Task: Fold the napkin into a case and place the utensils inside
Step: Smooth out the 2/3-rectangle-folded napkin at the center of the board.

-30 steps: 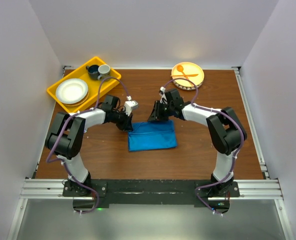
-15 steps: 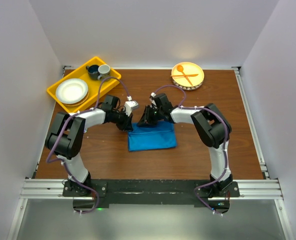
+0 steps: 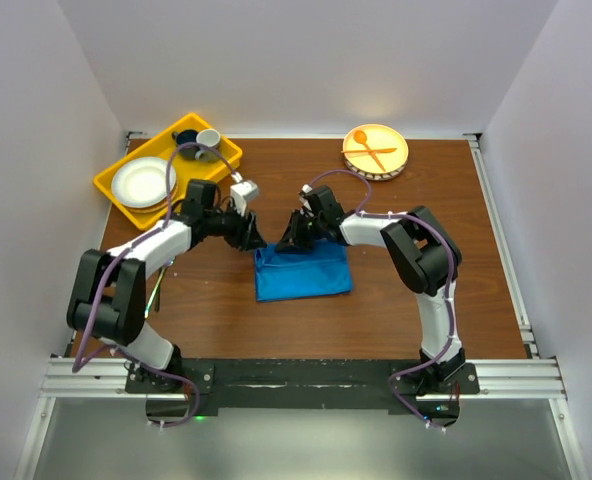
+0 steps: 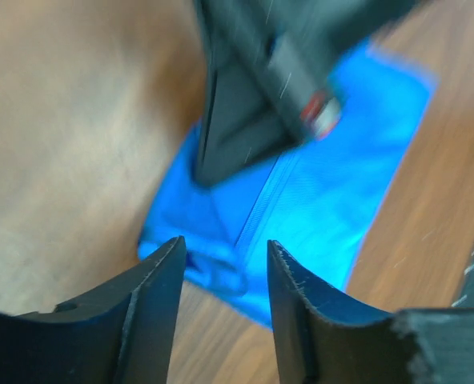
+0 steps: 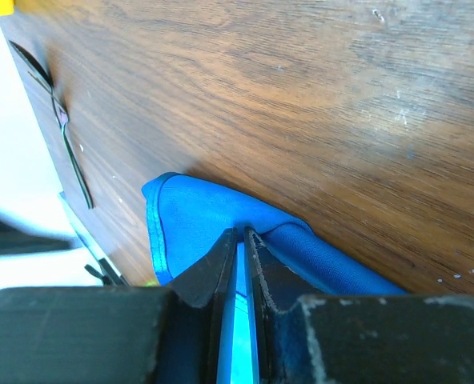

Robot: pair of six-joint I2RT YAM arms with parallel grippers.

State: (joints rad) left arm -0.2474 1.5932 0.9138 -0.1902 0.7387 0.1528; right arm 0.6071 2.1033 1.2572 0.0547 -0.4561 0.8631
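Observation:
The bright blue napkin lies folded into a rectangle on the brown table's middle. My right gripper is at the napkin's far left corner. In the right wrist view its jaws are shut on a raised fold of the napkin, pinched at the tips of the right gripper. My left gripper hovers just left of that corner, open and empty. In the left wrist view the left gripper frames the napkin's rumpled corner. One slim dark metal utensil lies on the table to the left of the napkin.
A yellow tray at the back left holds a white plate and two cups. A yellow plate at the back right carries an orange plastic spoon and fork.
My left gripper has opened, let go of the napkin's corner and moved up. My right gripper has moved left along the far edge and closed on the cloth.

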